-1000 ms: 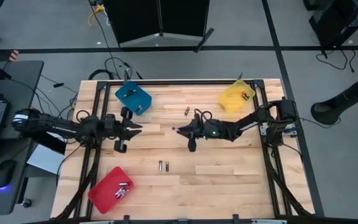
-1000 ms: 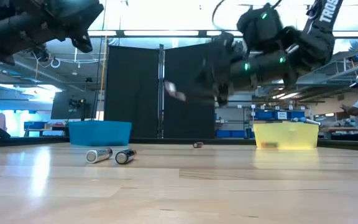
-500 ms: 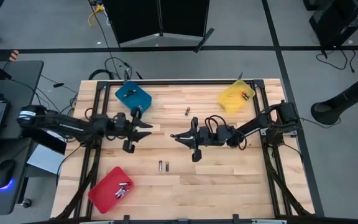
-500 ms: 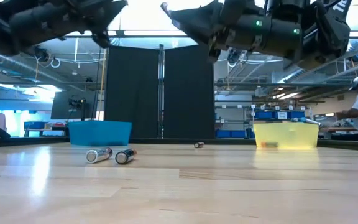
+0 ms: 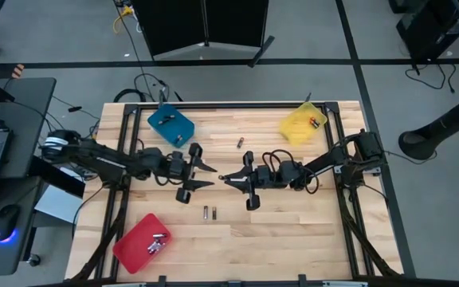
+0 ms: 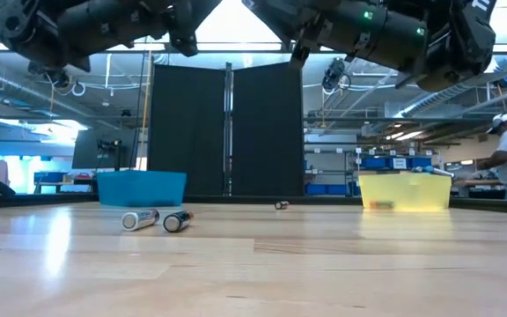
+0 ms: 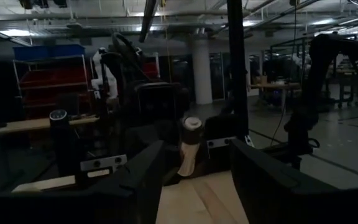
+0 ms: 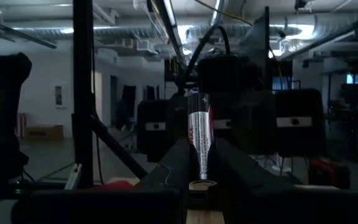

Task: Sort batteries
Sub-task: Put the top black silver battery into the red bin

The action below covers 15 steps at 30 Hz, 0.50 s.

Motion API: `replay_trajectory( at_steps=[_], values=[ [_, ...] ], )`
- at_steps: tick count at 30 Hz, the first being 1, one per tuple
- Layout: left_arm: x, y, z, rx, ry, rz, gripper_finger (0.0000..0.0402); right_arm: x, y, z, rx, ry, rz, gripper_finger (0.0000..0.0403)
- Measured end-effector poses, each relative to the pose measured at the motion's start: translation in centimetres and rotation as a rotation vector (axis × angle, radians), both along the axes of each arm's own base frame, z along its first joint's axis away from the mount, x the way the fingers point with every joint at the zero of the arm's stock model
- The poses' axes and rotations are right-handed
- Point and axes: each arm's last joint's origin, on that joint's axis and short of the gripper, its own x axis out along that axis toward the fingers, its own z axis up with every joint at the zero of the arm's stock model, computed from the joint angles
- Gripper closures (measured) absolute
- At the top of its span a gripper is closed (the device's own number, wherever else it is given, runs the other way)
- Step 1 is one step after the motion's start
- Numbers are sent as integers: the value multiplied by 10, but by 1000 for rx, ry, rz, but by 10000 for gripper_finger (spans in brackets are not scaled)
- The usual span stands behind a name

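Two tools mid-table, right tool (image 5: 223, 177) clamping a half-hidden battery (image 8: 199, 134), left tool (image 5: 207, 174) spread apart.

The left arm reaches in from the counter's left edge toward the middle, its tool (image 5: 200, 169) raised off the surface with both fingers spread apart and nothing between them. The right arm stretches in from the right edge, bent at the elbow, and its tool (image 5: 228, 177) points back at the left one, the two tips near each other but apart, over the counter's middle. In the right wrist view its fingers (image 8: 178, 163) are pinched on a battery (image 8: 199, 129) standing upright between them.
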Motion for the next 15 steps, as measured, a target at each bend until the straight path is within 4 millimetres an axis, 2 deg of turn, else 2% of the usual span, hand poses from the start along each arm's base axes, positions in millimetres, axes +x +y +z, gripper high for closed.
replay_trajectory(
  at_steps=[9, 15],
  values=[
    [23, -3, 1, 27, 6, -11, 213, 0, 0, 0, 19, -1, 23, 342],
    [26, -3, 8, 36, -19, -31, 213, 0, 0, 0, 19, 5, 23, 342]
  ],
)
